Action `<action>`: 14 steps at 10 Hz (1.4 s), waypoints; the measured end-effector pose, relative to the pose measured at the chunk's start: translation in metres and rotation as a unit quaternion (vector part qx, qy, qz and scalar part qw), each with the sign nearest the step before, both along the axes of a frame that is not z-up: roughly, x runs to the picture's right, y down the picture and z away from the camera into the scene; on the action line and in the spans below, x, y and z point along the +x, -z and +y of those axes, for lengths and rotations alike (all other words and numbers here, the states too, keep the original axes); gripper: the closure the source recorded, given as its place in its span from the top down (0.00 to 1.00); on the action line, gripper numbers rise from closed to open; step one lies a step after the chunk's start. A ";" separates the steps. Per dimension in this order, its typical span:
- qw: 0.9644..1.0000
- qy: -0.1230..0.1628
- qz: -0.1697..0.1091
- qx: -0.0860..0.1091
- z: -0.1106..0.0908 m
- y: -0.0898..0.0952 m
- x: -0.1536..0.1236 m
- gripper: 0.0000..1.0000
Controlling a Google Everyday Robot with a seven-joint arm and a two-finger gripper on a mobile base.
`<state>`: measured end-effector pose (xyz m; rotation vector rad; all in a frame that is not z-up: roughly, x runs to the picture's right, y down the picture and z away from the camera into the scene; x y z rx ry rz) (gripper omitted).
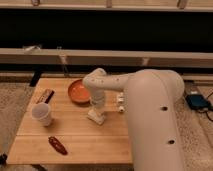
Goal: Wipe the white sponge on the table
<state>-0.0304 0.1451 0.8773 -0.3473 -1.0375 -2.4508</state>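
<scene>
The white sponge [96,118] lies on the light wooden table [75,135], right of centre. My gripper [96,110] points straight down onto the sponge, at the end of the white arm [150,115] that reaches in from the right. The gripper's tip meets the sponge's top and hides part of it.
An orange bowl [78,91] sits just behind and left of the gripper. A white cup [42,114] stands at the left, a dark rectangular item [45,96] behind it. A red object [57,145] lies near the front edge. A small white tube-like item [120,102] is beside the arm.
</scene>
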 end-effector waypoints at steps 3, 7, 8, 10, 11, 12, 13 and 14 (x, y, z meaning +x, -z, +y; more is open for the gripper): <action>1.000 -0.008 0.008 -0.001 0.003 -0.001 0.008 0.00; 1.000 -0.004 0.010 -0.004 0.003 0.002 0.011 0.00; 1.000 -0.006 0.012 -0.004 0.005 0.003 0.013 0.00; 1.000 -0.013 0.018 -0.005 0.009 0.004 0.018 0.00; 1.000 -0.010 0.020 -0.007 0.009 0.006 0.021 0.00; 1.000 -0.010 0.021 -0.008 0.009 0.007 0.021 0.00; 1.000 -0.011 0.021 -0.008 0.009 0.007 0.021 0.00; 1.000 -0.010 0.021 -0.008 0.009 0.007 0.021 0.00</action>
